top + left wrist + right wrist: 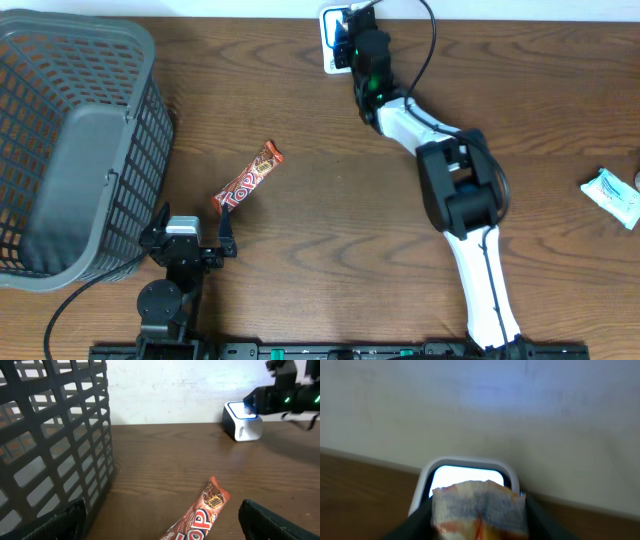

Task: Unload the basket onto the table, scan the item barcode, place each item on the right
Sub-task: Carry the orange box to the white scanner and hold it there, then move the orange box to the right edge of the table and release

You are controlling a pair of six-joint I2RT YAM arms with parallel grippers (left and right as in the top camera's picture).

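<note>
Packet point(478, 510) gripped by right gripper point(479, 529), facing scanner point(465, 474) window, frame btm centre; left gripper point(192, 238) fully open nr candy bar point(248, 177)

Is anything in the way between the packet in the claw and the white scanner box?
No, nothing visible is in the way. The right claw holds the packet right in front of the scanner, at its lit window. The candy bar and basket sit far off to the side.
</note>
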